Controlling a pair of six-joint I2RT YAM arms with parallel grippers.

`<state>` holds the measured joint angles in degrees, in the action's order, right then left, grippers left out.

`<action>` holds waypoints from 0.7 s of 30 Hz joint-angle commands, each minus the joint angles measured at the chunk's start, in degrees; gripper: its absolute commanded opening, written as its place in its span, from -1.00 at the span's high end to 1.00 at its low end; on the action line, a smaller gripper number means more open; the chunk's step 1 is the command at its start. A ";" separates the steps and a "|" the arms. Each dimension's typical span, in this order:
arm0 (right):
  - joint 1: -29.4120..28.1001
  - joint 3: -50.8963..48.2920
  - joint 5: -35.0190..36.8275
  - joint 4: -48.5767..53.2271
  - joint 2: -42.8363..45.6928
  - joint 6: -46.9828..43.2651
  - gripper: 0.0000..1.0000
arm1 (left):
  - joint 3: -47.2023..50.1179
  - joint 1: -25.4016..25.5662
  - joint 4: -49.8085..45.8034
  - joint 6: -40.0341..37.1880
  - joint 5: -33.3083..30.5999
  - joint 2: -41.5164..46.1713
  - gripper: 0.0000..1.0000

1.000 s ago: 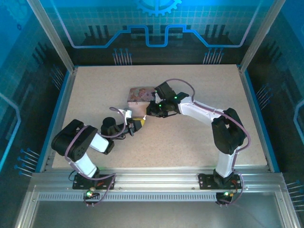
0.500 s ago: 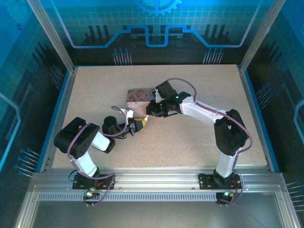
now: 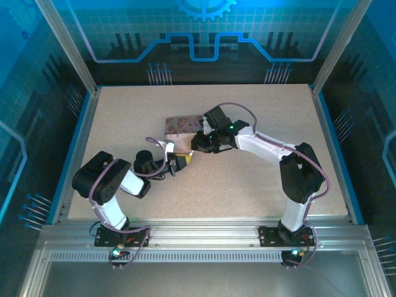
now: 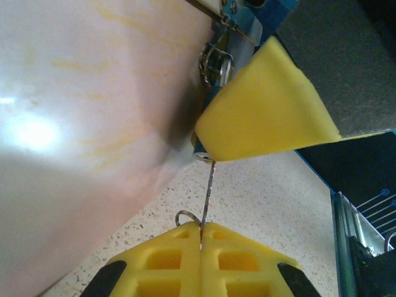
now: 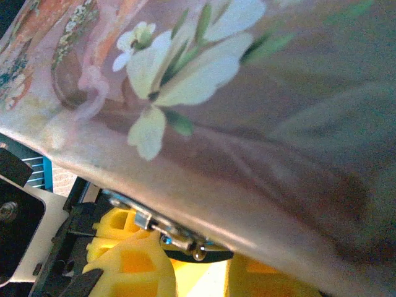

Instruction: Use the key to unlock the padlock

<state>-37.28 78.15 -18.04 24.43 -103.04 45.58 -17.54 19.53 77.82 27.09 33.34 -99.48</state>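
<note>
Yellow left gripper (image 4: 201, 228) pinches key (image 4: 208, 192) in wrist view; overhead, right gripper (image 3: 197, 144) at tin (image 3: 181, 124), grip unclear.

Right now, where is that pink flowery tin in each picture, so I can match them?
Top external: the pink tin, just left of centre, behind the right gripper.
Left wrist: its pale side takes the left half.
Right wrist: its flowered face spans the top.
Shared landmark: that gripper's yellow fingers, in both wrist views.
</note>
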 commanded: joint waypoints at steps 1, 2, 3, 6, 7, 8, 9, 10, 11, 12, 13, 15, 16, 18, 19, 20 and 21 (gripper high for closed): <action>0.47 -0.22 -2.08 -1.71 3.04 -0.70 1.00 | -0.60 -0.99 2.36 -0.09 0.23 0.20 1.00; 0.47 -0.28 -2.16 -1.84 3.03 -0.66 1.00 | -0.49 -1.13 2.38 -0.11 0.24 0.25 1.00; 0.45 -0.30 -2.12 -1.88 3.07 -0.64 1.00 | -0.48 -1.16 2.34 -0.08 0.25 0.19 1.00; 0.46 -0.39 -2.19 -2.10 3.29 -0.57 1.00 | -0.48 -1.25 2.37 -0.02 0.23 0.09 1.00; 0.45 -0.43 -2.27 -2.14 3.33 -0.58 1.00 | -0.48 -1.25 2.36 0.08 0.32 0.13 1.00; 0.45 -0.50 -2.33 -2.19 3.38 -0.54 1.00 | -0.54 -1.25 2.34 0.07 0.26 0.13 1.00; 0.45 -0.60 -2.33 -2.25 3.39 -0.50 1.00 | -0.56 -1.25 2.36 0.15 0.16 0.08 1.00; 0.39 -0.62 -2.43 -2.43 3.38 -0.44 1.00 | -0.66 -1.25 2.34 0.24 0.15 0.00 1.00; 0.32 -0.63 -2.38 -2.50 3.32 -0.41 1.00 | -0.77 -1.25 2.34 0.34 0.12 -0.08 1.00; 0.21 -0.73 -2.26 -2.58 3.30 -0.31 1.00 | -0.90 -1.25 2.37 0.58 0.14 -0.11 1.00; 0.10 -0.81 -2.11 -2.77 3.22 -0.32 1.00 | -1.13 -1.12 2.37 1.01 0.15 -0.39 1.00; -0.32 -0.73 -1.15 -2.65 2.99 -0.36 1.00 | -1.75 -0.45 2.40 1.70 0.10 -0.51 1.00; -0.56 -0.64 -0.77 -2.72 2.80 -0.33 1.00 | -2.00 0.12 2.37 1.98 -0.03 -0.53 1.00; -0.86 -0.63 -0.50 -2.88 2.34 -0.16 1.00 | -2.40 0.91 2.36 2.74 -0.56 -0.45 1.00; -0.99 -0.63 -0.50 -2.97 2.09 -0.09 1.00 | -2.49 1.03 2.39 3.11 -1.10 -0.37 1.00; -1.12 -0.63 -0.42 -2.98 2.02 0.01 1.00 | -2.58 0.95 2.42 3.48 -1.38 -0.53 1.00; -1.26 -0.61 -0.29 -2.98 2.02 0.03 1.00 | -2.72 0.95 2.42 3.56 -1.30 -0.53 1.00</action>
<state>-37.43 77.56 -16.80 24.38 -102.74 45.60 -18.17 20.16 77.41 29.21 32.95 -99.50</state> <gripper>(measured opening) 0.146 0.045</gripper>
